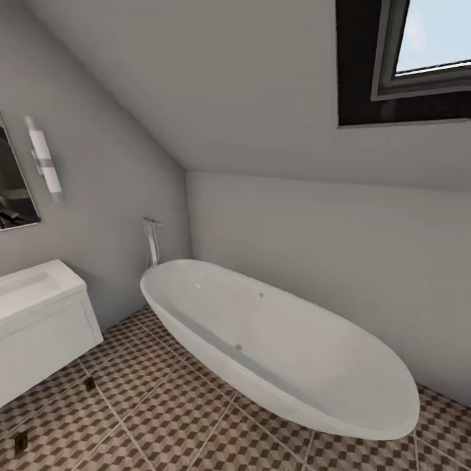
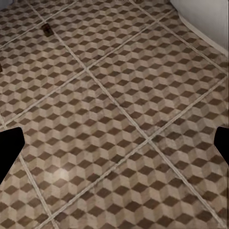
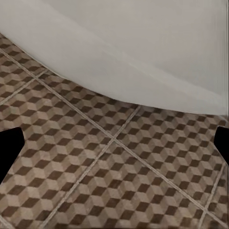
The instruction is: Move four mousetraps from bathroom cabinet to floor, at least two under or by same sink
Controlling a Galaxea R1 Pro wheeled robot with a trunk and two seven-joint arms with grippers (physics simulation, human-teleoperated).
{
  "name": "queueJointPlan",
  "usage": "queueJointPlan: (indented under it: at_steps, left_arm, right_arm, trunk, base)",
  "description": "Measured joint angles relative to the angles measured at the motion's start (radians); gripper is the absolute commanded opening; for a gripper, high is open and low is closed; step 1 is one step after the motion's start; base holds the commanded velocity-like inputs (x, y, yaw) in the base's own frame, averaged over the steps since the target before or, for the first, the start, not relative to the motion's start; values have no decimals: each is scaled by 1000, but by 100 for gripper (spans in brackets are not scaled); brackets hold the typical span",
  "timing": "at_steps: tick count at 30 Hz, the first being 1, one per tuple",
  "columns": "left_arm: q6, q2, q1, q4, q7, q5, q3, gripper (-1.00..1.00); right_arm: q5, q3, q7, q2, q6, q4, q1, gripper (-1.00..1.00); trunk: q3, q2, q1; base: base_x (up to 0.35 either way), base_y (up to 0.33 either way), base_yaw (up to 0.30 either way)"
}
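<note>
The sink (image 1: pixel 29 288) and the mirror (image 1: pixel 13 190) above it are cut off by the head view's edge, as is the window (image 1: pixel 425 46), and two mousetraps (image 1: pixel 89 384) on the floor (image 1: pixel 170 418) are too small for detail.

A smooth, glossy white tub (image 1: pixel 281 340) sits on matt tiled floor (image 1: pixel 163 418) printed with brown, tan and white cubes and pale grout. The vanity (image 1: pixel 39 327) is plain satin white, the tub filler (image 1: pixel 152 239) polished metal, the walls (image 1: pixel 314 229) flat matt grey.
</note>
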Motion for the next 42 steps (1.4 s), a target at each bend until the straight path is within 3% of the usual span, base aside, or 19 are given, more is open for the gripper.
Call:
queueJointPlan:
  at_steps: [42]
  left_arm:
    - [2, -1, 0, 0, 0, 0, 0, 100]
  right_arm:
    - [-1, 0, 0, 2, 0, 0, 0, 100]
  trunk:
    - [0, 0, 0]
  base:
    - [0, 0, -297]
